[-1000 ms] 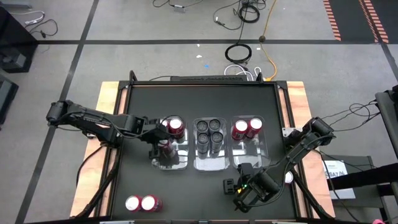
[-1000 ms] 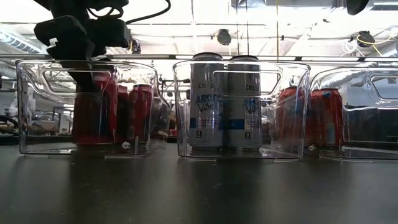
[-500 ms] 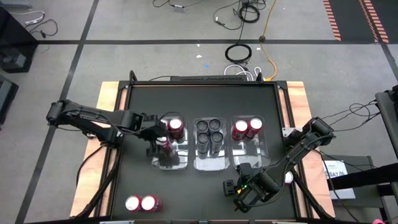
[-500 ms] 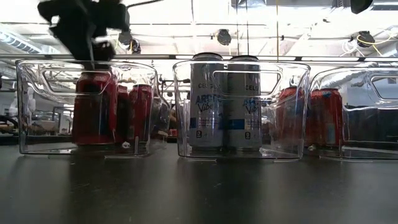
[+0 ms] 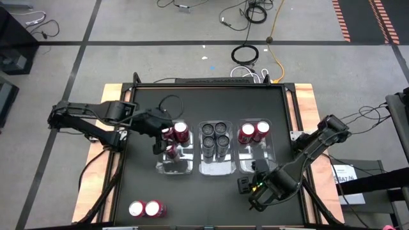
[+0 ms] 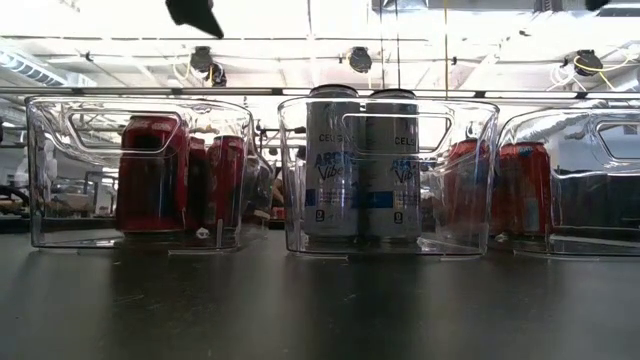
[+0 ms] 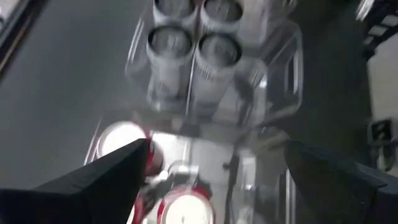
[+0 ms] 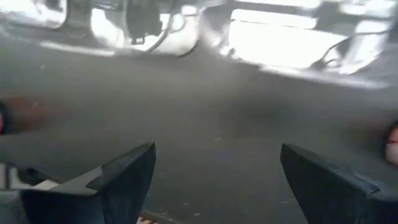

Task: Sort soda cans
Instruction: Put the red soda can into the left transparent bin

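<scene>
Three clear bins stand in a row mid-table. The left bin (image 5: 174, 167) holds three upright red soda cans (image 5: 181, 132), the middle bin (image 5: 215, 167) several dark cans (image 5: 215, 137), and the right bin (image 5: 254, 165) two red cans (image 5: 254, 133). Two more red cans (image 5: 146, 208) stand on the table near its front left. My left gripper (image 5: 161, 137) hangs open above the left bin, clear of the cans (image 7: 183, 210); only a fingertip (image 6: 195, 14) shows in the low view. My right gripper (image 5: 251, 177) is open over bare table in front of the right bin.
The black tabletop (image 5: 198, 198) has free room in front of the bins and behind them. Wooden side rails (image 5: 110, 153) run along the table's left and right edges. A small white item (image 5: 296, 183) lies at the right edge.
My left gripper has risen straight up out of the left bin, from around the nearest red can, which stays standing there. It has stayed open. My right gripper has drifted a little toward the table's far right.
</scene>
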You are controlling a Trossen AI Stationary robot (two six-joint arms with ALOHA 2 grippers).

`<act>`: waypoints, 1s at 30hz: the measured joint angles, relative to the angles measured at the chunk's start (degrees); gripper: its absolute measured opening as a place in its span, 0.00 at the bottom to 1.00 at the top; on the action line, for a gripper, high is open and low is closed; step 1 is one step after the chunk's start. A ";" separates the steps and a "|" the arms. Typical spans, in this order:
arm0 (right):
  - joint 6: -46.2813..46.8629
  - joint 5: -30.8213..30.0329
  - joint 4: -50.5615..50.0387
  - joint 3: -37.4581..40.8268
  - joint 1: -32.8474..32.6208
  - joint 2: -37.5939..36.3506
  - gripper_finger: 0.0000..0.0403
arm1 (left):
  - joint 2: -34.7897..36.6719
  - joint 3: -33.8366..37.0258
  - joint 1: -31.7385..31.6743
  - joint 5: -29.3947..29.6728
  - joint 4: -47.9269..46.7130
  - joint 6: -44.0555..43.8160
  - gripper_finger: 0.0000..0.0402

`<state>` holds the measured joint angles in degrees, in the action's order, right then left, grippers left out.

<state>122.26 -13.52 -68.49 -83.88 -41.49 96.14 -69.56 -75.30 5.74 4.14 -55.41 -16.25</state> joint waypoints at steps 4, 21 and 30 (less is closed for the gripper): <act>0.02 0.21 -4.28 0.00 -1.16 -1.88 0.84 | -0.02 -1.21 0.28 -1.21 2.02 -0.02 0.96; 9.29 13.07 -21.51 -0.02 -10.01 -9.99 0.84 | -0.07 -1.21 0.76 -1.70 9.04 -0.02 0.96; 9.53 13.57 -18.71 7.13 -16.05 -14.04 0.84 | -0.07 -1.21 0.76 -1.07 9.06 -7.38 0.96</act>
<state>131.79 0.05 -87.20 -76.75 -57.54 82.11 -69.63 -76.51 6.50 3.07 -46.35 -23.63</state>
